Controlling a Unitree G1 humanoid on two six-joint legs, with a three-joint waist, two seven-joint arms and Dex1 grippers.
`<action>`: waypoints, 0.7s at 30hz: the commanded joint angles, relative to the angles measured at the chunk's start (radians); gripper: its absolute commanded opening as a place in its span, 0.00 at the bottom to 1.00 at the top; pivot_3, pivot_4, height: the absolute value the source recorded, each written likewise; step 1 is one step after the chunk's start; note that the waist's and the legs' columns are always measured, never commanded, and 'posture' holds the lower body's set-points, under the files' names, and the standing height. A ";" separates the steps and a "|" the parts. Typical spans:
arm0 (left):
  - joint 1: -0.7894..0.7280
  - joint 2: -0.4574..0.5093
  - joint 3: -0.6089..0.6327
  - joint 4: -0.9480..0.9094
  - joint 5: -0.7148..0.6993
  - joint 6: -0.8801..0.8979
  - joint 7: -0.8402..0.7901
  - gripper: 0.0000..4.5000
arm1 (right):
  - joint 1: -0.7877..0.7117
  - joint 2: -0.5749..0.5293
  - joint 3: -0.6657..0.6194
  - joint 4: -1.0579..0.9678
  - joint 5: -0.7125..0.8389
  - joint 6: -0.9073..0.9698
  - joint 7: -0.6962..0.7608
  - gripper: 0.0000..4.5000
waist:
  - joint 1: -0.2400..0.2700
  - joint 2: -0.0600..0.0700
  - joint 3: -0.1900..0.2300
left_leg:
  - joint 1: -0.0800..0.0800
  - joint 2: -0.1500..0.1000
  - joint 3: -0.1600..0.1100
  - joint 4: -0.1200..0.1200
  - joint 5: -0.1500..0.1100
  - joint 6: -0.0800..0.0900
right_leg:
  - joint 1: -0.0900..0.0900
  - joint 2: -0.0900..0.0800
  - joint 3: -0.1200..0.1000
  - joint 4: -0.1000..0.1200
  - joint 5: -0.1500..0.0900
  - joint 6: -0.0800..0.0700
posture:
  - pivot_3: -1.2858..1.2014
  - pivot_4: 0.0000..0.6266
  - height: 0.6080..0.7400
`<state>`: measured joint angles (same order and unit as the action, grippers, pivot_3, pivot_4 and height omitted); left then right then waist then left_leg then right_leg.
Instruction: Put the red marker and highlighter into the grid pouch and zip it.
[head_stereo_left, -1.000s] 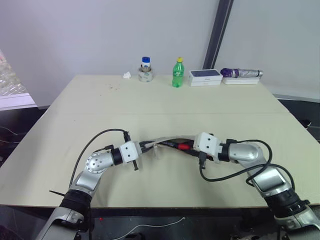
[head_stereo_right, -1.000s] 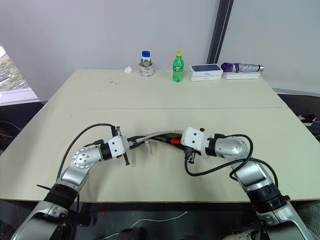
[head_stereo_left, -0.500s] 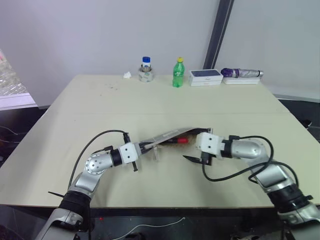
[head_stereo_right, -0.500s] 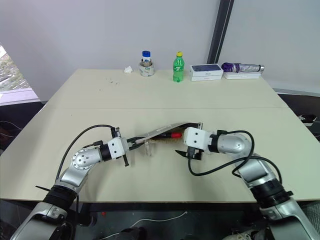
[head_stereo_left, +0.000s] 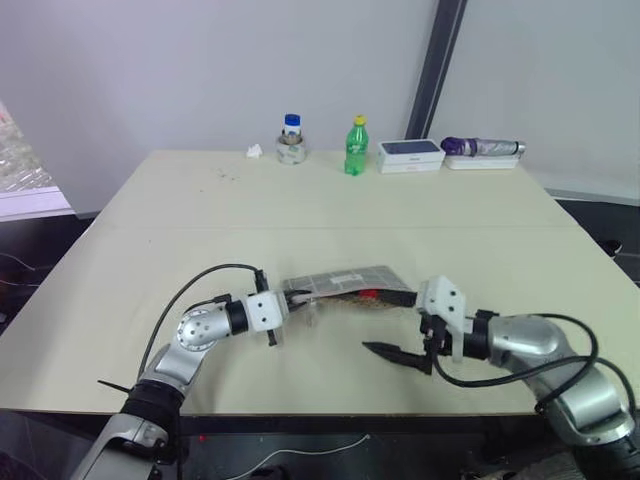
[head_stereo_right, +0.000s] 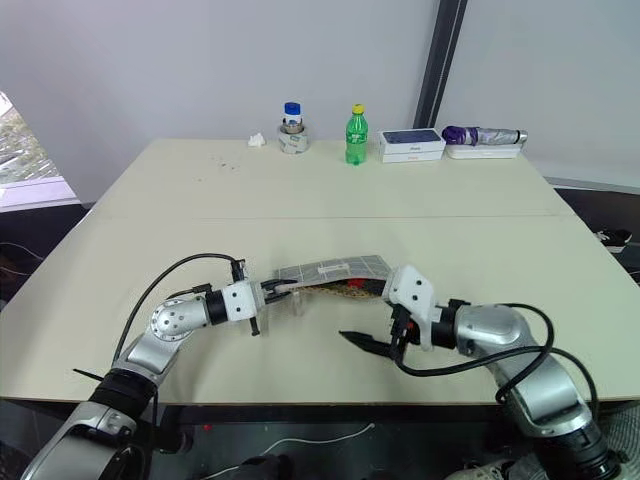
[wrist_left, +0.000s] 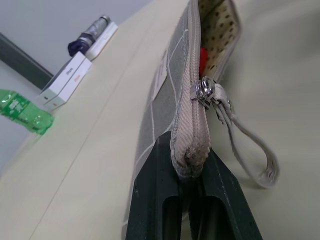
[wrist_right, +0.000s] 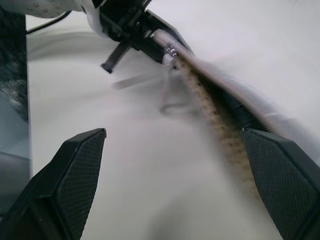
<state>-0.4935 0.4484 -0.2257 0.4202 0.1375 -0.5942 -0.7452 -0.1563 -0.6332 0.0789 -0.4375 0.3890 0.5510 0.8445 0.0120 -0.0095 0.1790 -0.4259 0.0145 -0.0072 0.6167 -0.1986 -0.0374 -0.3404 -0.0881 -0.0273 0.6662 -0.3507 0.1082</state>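
Note:
The grid pouch (head_stereo_left: 345, 279) lies in the middle of the table near its front, its mouth open on a dotted lining (wrist_left: 220, 30). My left gripper (head_stereo_left: 288, 298) is shut on the pouch's end by the zipper pull (wrist_left: 205, 93), from which a strap loop (wrist_left: 250, 152) hangs. The red marker (head_stereo_left: 368, 294) shows as a red end inside the open mouth. The highlighter is hidden. My right gripper (head_stereo_left: 395, 346) stands open and empty at the pouch's right end, one finger at the open mouth, its fingers (wrist_right: 75, 170) spread wide.
Along the table's far edge stand a blue-lidded jar (head_stereo_left: 291, 140), a green bottle (head_stereo_left: 356, 146), a white box (head_stereo_left: 410, 154) and a purple folded umbrella (head_stereo_left: 482, 146). A scrap of paper (head_stereo_left: 254, 151) lies left of the jar.
My right gripper opened, let go of the red marker at the pouch's mouth and drew back toward the table's front. The marker stays inside; the pouch has sunk flatter.

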 joint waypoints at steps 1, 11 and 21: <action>-0.030 -0.002 -0.016 -0.004 0.051 -0.045 0.047 0.00 | 0.009 0.073 0.045 0.019 -0.025 -0.001 -0.082 0.99 | 0.000 0.000 0.000 | 0.000 0.000 0.000 0.000 0.000 0.000 | 0.000 0.000 0.000 0.000 0.000 0.000 | 0.52 0.24 1.00; -0.068 -0.021 -0.040 -0.022 0.117 -0.032 0.125 0.00 | -0.091 0.245 0.093 0.231 -0.046 -0.052 -0.127 0.99 | -0.010 0.000 0.000 | 0.000 0.000 0.000 -0.001 0.000 0.000 | -0.001 0.001 0.000 0.001 0.000 0.000 | 0.52 0.24 1.00; -0.087 -0.039 -0.040 -0.035 0.135 -0.004 0.143 0.00 | -0.199 0.397 0.089 0.354 -0.030 -0.056 -0.154 0.99 | -0.003 0.000 0.000 | 0.000 0.000 0.000 -0.001 0.000 0.000 | -0.002 0.000 0.000 0.001 0.000 0.000 | 0.52 0.24 1.00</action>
<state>-0.5591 0.4102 -0.2669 0.4266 0.2747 -0.5963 -0.6223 -0.3379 -0.2481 0.1826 -0.0802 0.3394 0.5120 0.6915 0.0093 -0.0094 0.1790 -0.4263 0.0141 -0.0068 0.6158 -0.1984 -0.0377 -0.3420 -0.0876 -0.0269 0.6668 -0.3506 0.1083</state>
